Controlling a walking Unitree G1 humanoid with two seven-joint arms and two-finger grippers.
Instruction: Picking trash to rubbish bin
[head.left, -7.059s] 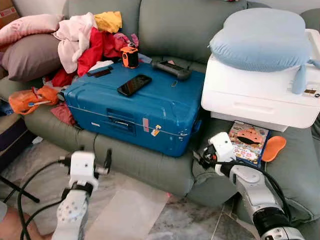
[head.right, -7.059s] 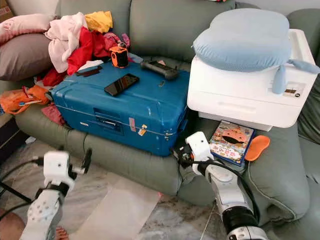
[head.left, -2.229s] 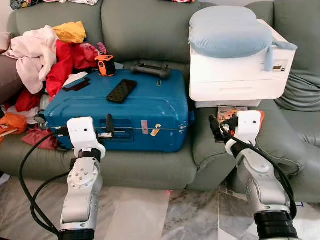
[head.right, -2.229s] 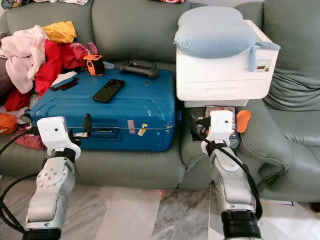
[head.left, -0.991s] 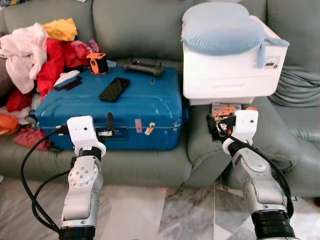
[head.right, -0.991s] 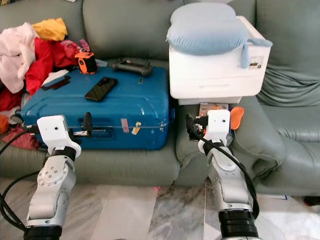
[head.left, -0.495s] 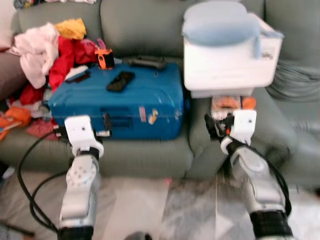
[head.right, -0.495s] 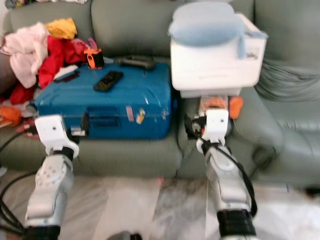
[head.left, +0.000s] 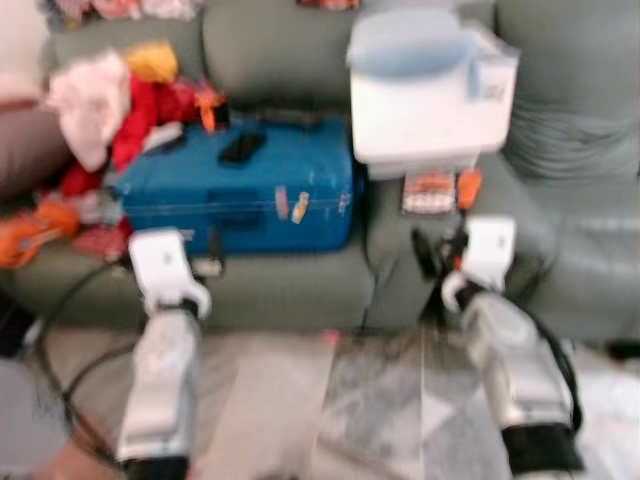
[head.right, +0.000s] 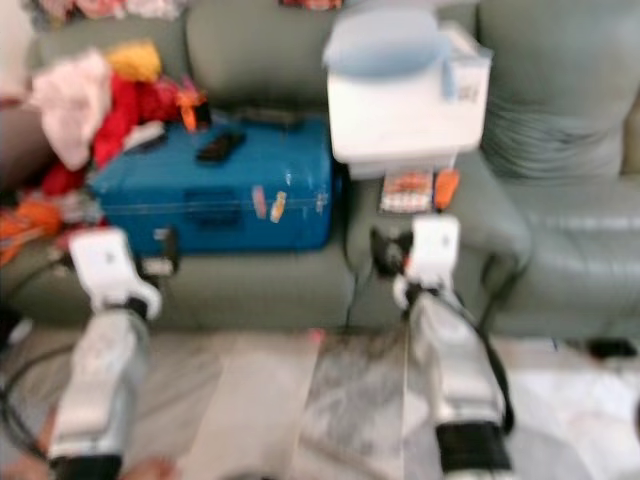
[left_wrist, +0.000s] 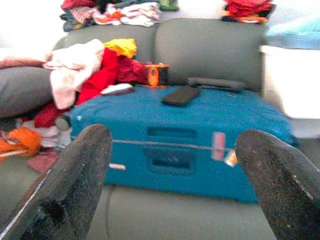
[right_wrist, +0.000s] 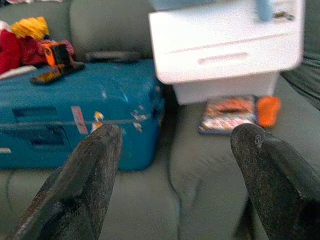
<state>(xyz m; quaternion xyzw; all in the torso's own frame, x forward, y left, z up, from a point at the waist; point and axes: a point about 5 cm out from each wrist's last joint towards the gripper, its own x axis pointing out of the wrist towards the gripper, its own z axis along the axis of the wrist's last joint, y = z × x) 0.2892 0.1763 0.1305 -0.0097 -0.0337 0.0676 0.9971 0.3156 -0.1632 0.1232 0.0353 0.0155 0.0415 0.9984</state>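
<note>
No clear trash and no bin can be made out; the pictures are blurred. At the far left of the sofa (head.left: 290, 60) lies an orange crumpled thing (head.left: 30, 228), possibly a bag, beside the clothes (head.left: 105, 105). If that is the trash, I judge it light, soft and easy to crush, best pinched at a raised fold. The left gripper (left_wrist: 170, 170) hangs with fingers wide apart, holding nothing, before the blue suitcase (head.left: 235, 185). The right gripper (right_wrist: 175, 170) is also wide and empty, before the seat where a booklet (right_wrist: 227, 114) lies under the white box (head.left: 425, 110). Compared with half a second ago, the whole view sits farther back and shows more floor (head.left: 370, 400): the camera moved, the things did not.
</note>
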